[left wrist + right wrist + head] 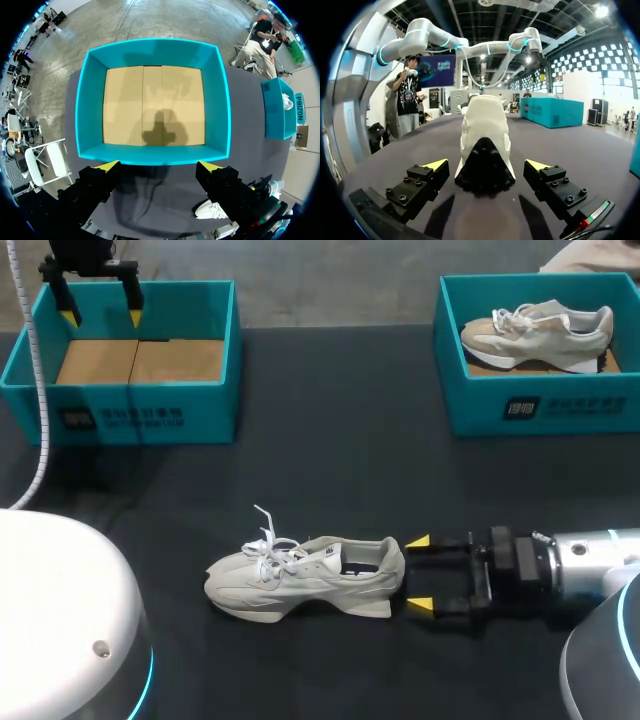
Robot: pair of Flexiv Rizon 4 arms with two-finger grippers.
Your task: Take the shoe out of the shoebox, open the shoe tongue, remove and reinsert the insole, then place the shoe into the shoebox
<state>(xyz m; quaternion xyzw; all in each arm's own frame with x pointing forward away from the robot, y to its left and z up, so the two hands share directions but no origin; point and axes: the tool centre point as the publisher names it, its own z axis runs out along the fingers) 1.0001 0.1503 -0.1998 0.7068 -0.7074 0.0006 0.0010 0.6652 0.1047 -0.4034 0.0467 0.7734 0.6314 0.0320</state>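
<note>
The shoe [305, 575] stands upright on its sole on the dark bench [330, 460], close to the near edge and about midway along it. Its toe points to the left edge and its heel to the right. It is a low off-white sneaker with a thick pale sole, loose white laces splayed over the tongue, and a dark opening at the collar. From the right wrist view, the shoe [485, 140] shows its heel end, with a black patch low on the back.

The right hand [418, 573] lies low just behind the heel. Its yellow-tipped fingers are spread wide, one on each side of the heel line, and it grips nothing.

The left hand [101, 315] hangs above the teal shoebox [130, 410] at the far left corner, fingers wide apart and empty. The box's brown cardboard floor is bare.

A second teal box [540, 405] at the far right corner holds a beige shoe [540, 330].
</note>
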